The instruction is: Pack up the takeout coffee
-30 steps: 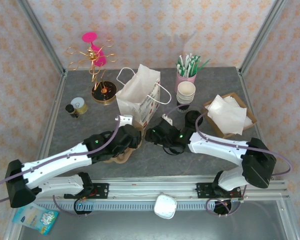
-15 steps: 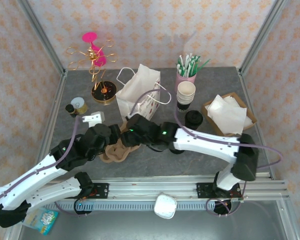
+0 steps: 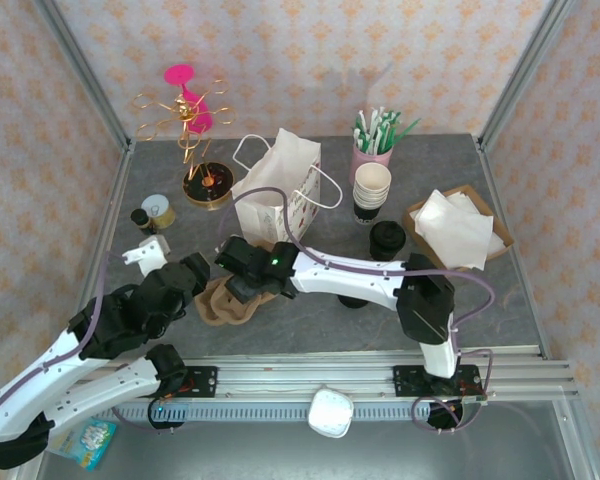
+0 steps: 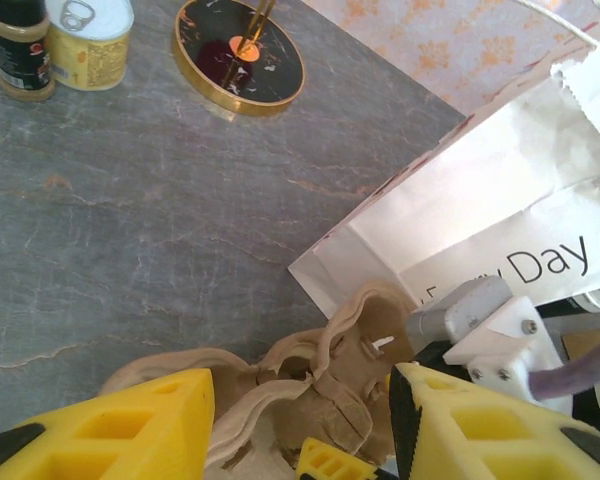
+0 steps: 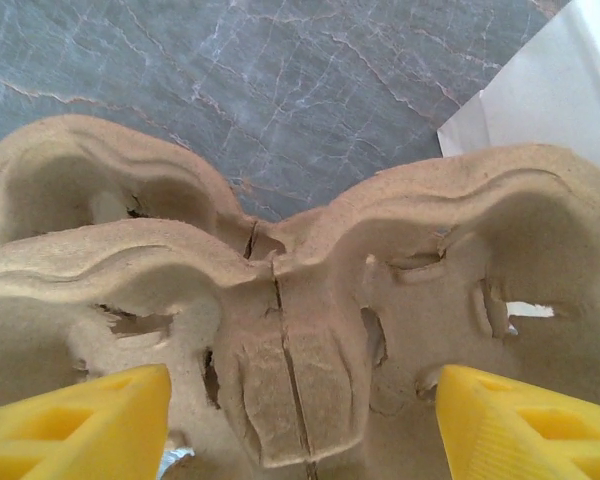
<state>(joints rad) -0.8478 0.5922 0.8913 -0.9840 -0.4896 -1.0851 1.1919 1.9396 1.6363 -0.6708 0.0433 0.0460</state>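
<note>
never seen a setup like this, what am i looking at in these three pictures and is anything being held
This is a robot: a left arm and a right arm bolted at the near edge of a grey table. Each ends in a two-finger gripper. The wide picture looks down from above and behind the arms. The other two come from wrist cameras, so the yellow fingers belong to that arm. On the table lie a white bag, a cardboard cup carrier, stacked cups, napkins and a can. The left gripper and right gripper both stand open over the carrier; neither visibly grips it.
</note>
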